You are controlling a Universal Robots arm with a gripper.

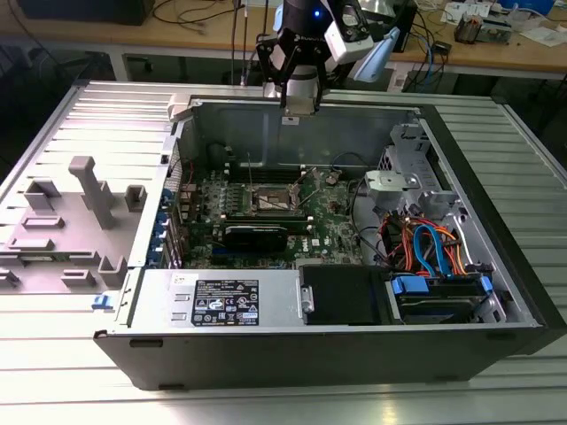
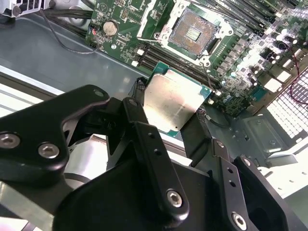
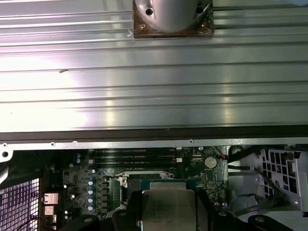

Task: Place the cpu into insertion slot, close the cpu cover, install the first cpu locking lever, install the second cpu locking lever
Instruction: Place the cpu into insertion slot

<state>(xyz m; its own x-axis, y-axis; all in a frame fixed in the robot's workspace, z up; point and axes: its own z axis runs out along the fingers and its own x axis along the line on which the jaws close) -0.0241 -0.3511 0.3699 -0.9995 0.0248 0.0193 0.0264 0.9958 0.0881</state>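
From the exterior view, the arm hangs over the far wall of the open computer case (image 1: 425, 345), which lies on the slatted worktop (image 1: 53, 354); the end effector (image 1: 291, 110) points down just above that wall, well apart from the green circuit board (image 1: 332, 221) on the case floor; the insertion slot (image 1: 270, 202) sits mid-board with nothing in it that I can see, and a thin rod (image 1: 249, 173) stands up beside it, which I take for a locking lever not yet latched.

In the second wrist view, the end effector (image 2: 171, 102) is clamped on the cpu (image 2: 175, 96), one black finger (image 2: 139, 94) on each of two opposite edges, the dull silver top facing the camera; the chip hangs in the air, tilted as seen here, between the camera and the board; beyond it the insertion slot (image 2: 192, 32) lies uncovered, its pin field bare inside the silver rim; where the cpu cover stands I cannot tell.

In the first wrist view, the cpu (image 3: 168, 211) is again held in the grip, with the circuit board (image 3: 204, 168) below it and the ribbed worktop (image 3: 144, 96) past the case rim.

By my judgement only the pick-up is done; seating the chip, closing the cover and both levers all remain.
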